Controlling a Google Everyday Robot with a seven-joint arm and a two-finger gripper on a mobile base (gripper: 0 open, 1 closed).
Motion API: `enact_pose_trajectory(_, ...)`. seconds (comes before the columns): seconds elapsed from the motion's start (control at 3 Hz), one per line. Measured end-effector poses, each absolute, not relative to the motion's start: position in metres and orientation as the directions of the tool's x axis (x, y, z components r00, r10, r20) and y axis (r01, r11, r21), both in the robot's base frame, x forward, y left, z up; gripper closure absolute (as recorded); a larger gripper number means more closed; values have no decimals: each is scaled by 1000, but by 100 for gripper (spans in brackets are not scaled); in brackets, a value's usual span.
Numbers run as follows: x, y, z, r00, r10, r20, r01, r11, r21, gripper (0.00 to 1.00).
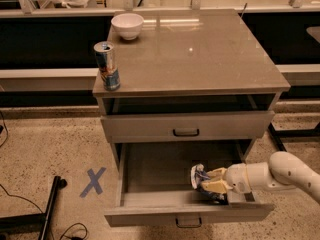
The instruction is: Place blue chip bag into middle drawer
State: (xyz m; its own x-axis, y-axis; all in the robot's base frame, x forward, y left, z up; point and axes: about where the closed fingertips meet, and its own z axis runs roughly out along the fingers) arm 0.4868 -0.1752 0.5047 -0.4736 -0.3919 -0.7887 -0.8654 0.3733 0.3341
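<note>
In the open middle drawer (150, 215), front-right area: the hand (212, 180) is down inside the box, its tan fingers (214, 186) opening around the blue chip bag (199, 175). The bag is crumpled and sticks out of the hand to the left, toward the drawer's middle. It sits just behind the drawer's front wall. Can't tell whether it touches the drawer floor or hangs just above it. The white arm (280, 173) comes in from the right, over the drawer's right side wall.

The drawer is pulled well out, and the rest of its floor is bare grey. The handled front above it (187, 126) is closed.

On the worktop (210, 54), a drink can (107, 65) stands upright at the front-left corner. A white bowl (127, 25) sits behind it near the back-left, well apart from the can.

On the floor left of the cabinet there's a blue tape X (93, 181).
</note>
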Motion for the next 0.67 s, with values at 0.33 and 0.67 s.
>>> enact_pose_trajectory(0.33, 490, -159, 503, -500, -297, -813, -842, 386, 377, 11)
enact_pose_trajectory(0.67, 490, -156, 504, -501, -290, -815, -842, 382, 381, 0)
